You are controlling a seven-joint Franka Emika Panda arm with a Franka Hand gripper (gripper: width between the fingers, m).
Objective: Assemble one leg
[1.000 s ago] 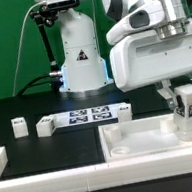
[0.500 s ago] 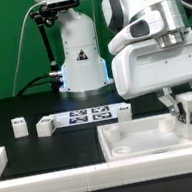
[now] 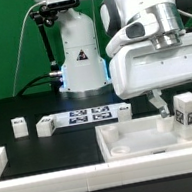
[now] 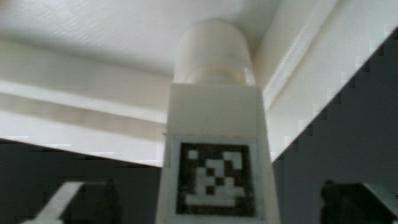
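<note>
A robotics laboratory is indicated by the white robot arm (image 3: 79, 51) mounted behind a black table (image 3: 51, 144), the marker board (image 3: 87, 115) laid flat on it, small white parts (image 3: 20, 124) marked with fiducial tags, and a green backdrop (image 3: 0, 49)

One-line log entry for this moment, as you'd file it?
gripper: open | leg: upright, at tray, exterior view's right end | leg-tray contact: yes

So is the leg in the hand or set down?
Set down: the leg sits between the fingers, resting at the white tray.
</note>
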